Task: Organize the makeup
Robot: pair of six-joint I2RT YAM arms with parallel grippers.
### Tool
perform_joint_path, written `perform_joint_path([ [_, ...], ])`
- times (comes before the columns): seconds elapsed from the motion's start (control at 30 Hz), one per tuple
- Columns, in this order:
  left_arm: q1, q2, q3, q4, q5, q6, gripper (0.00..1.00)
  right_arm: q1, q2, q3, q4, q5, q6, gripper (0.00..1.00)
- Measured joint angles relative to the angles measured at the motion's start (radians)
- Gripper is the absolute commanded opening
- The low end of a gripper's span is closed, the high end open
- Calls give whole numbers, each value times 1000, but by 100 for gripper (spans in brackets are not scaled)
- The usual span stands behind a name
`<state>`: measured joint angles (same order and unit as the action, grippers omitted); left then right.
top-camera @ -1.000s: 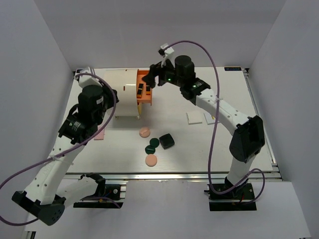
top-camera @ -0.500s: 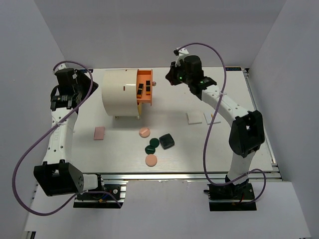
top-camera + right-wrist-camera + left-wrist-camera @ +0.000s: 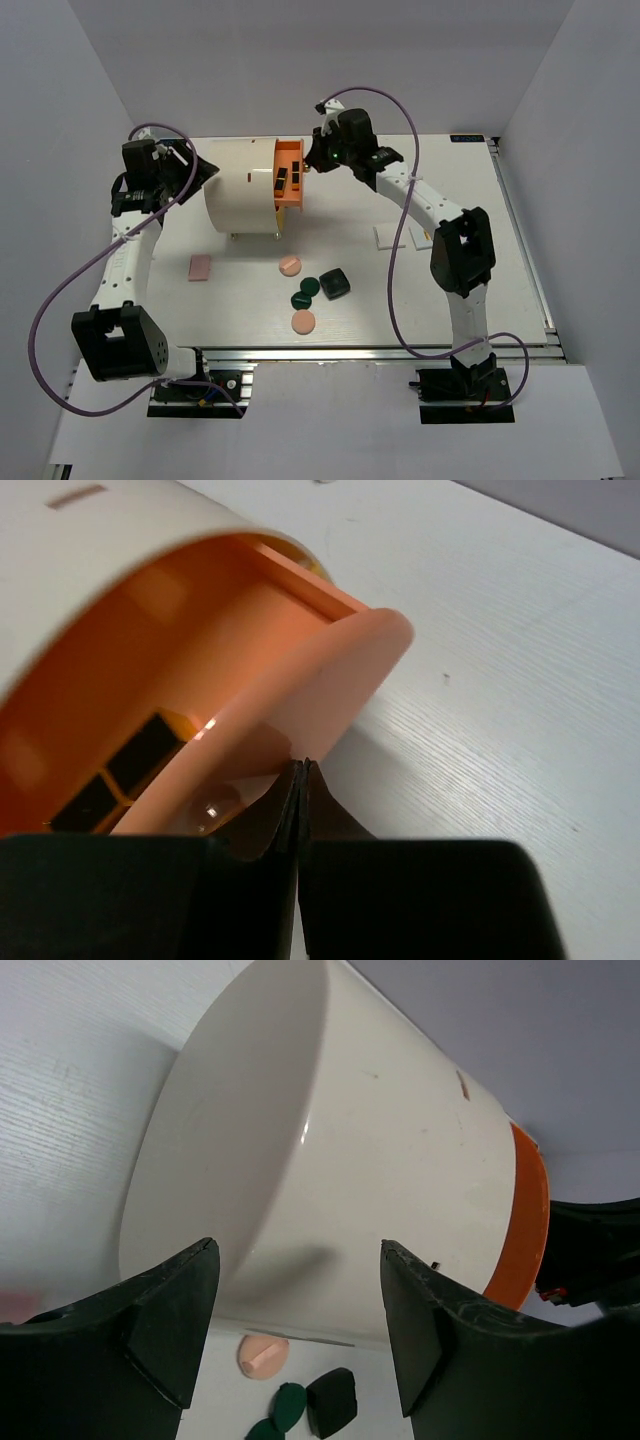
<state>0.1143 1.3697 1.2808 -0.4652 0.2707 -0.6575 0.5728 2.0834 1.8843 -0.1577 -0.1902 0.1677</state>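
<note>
Loose makeup lies in the middle of the table: two peach discs, dark green discs, a dark square compact, a pink pad and white tiles. Black-gold bars lie in the open orange drawer of the cream cylinder. My left gripper is open at the cylinder's back end and holds nothing. The right gripper is shut, its tips against the drawer front's rim. In the drawer I see the bars.
The cylinder lies on its side at the table's back left, drawer facing right. White walls close in the left, right and back. In the left wrist view a peach disc, a green disc and the compact show beyond the cylinder.
The left arm swung away to the left, then came in behind the cylinder with its jaws opened. The right gripper shut, pulled back, and returned to the drawer front.
</note>
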Motion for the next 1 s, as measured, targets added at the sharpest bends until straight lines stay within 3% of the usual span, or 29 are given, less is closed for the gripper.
perform_joint_path([
  [0.47,8,64,-34,48,95,40,75,77,105,154,83,-111,39,0],
  [0.57,9,66,-34,51,98,41,75,72,118,162,94,-118,60,4],
  [0.67,9,66,-33,50,96,41,75,68,122,162,102,-129,57,12],
  [0.7,9,66,-31,47,93,41,76,68,122,161,103,-130,48,23],
  [0.87,6,68,-21,39,67,38,77,29,89,92,161,-214,10,58],
  [0.9,6,68,-19,37,61,37,77,17,83,78,166,-242,0,62],
  [1.0,6,72,-11,30,50,36,78,-24,64,17,179,-329,-54,64],
])
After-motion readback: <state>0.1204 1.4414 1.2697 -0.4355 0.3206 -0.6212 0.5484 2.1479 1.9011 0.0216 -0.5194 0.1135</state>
